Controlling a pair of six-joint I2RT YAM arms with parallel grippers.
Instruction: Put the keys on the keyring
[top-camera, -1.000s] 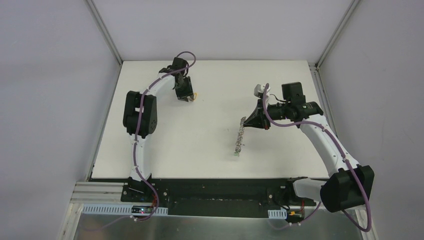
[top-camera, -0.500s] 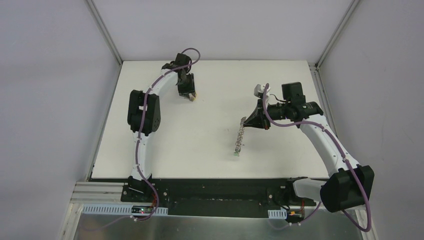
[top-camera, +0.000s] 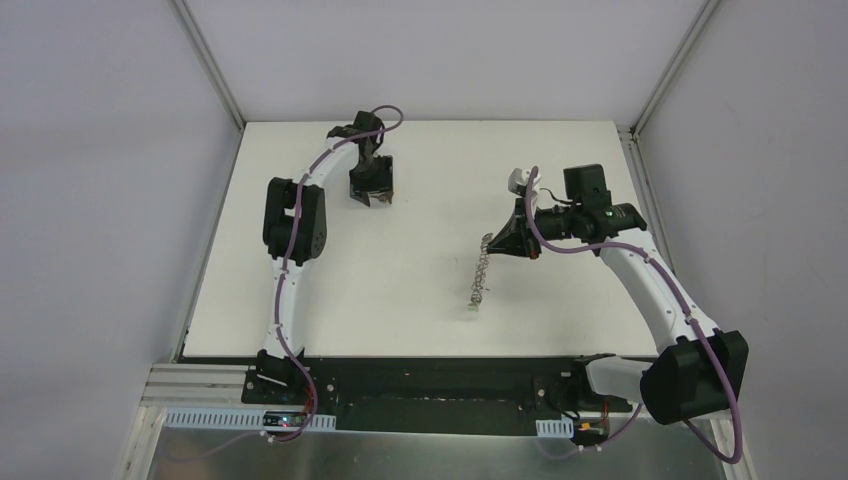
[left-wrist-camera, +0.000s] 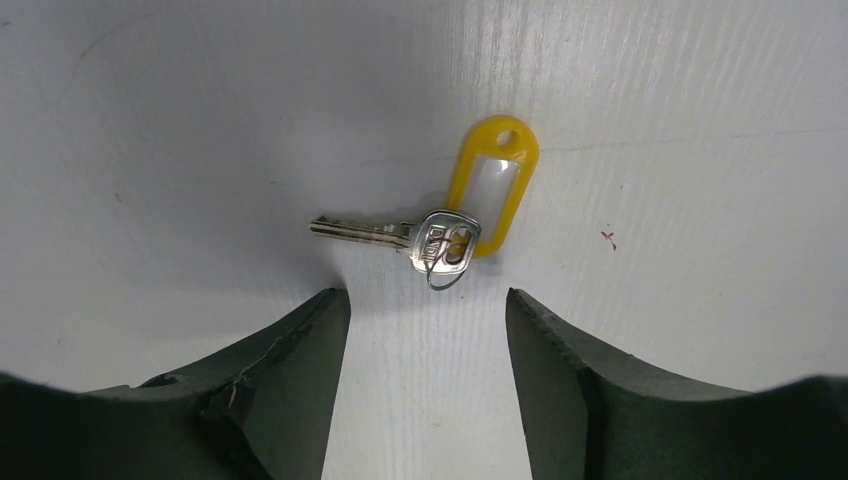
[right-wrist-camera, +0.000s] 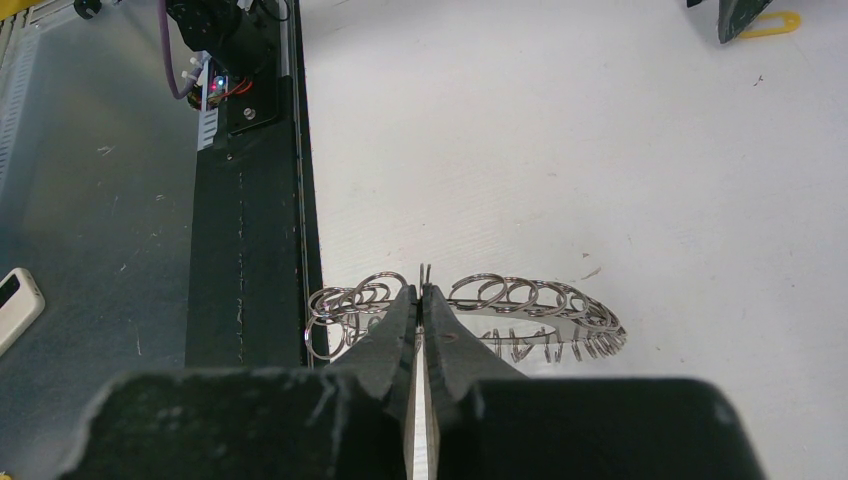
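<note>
A silver key (left-wrist-camera: 385, 234) with a yellow tag (left-wrist-camera: 492, 175) lies flat on the white table, just beyond my left gripper (left-wrist-camera: 425, 300). That gripper is open, its fingers apart over bare table and touching nothing. In the top view it (top-camera: 372, 192) hovers at the back left. My right gripper (right-wrist-camera: 421, 290) is shut on a wire loop of the keyring (right-wrist-camera: 540, 305), holding the ring on edge above the table. From above, the keyring (top-camera: 482, 270) shows as a thin line, with a small green key (top-camera: 472, 311) at its near end; whether it hangs on the ring I cannot tell.
The table's near edge meets a black rail (right-wrist-camera: 245, 200) and a metal shelf (right-wrist-camera: 90, 200) on the near side of the ring. Grey walls enclose the table (top-camera: 420, 300) on three sides. The left fingers and yellow tag (right-wrist-camera: 770, 22) show far off in the right wrist view.
The left arm has swung its wrist slightly and its jaws have spread wider, with the yellow-tagged key lying free in front. The right arm and keyring have not moved.
</note>
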